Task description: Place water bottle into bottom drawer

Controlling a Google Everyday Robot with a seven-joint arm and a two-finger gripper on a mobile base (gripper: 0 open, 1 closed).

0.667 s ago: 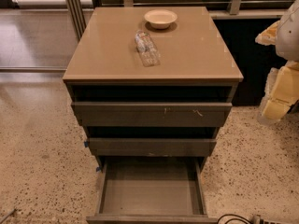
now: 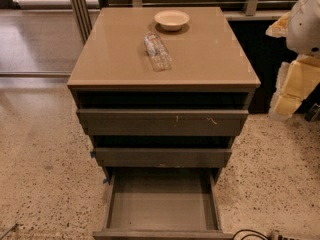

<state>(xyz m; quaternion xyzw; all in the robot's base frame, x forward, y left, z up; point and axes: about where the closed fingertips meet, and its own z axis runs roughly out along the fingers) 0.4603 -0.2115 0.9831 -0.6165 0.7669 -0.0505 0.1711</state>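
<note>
My one camera looked down from high in front of the tan-topped cabinet with three grey-brown drawers (image 2: 165,121), facing its front. It stood near enough that the cabinet filled the middle of the view, from its far top edge down to the pulled-out wide bottom drawer (image 2: 162,204) at the lower border. My pale gripper (image 2: 292,89) sat at the right edge, beside the cabinet.

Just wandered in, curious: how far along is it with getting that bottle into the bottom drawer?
Done: the bottom drawer stands open. In hand: nothing; the gripper is open at the right edge. Left: the water bottle lies on the cabinet top near the bowl, not yet picked up.
</note>
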